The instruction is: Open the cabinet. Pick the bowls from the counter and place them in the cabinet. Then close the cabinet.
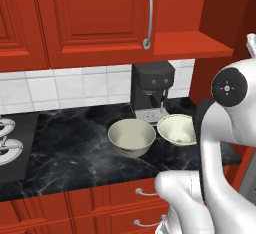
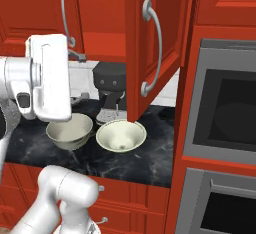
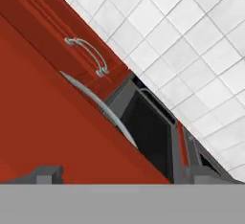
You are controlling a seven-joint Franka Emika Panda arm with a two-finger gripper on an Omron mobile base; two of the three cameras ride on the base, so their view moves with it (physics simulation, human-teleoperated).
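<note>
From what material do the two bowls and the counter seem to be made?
The bowls: probably glazed ceramic, cream and smooth with a soft sheen. The counter: looks like polished black marble, with thin white veins and faint reflections; it may be an imitation.

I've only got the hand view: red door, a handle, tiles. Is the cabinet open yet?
Observer: Half open. The right door is swung out, and the left door is shut.
Operator: Where are the bowls?
Observer: Both are on the counter, side by side in front of the coffee machine. The deeper bowl is on the left and the shallower bowl on the right.
</note>
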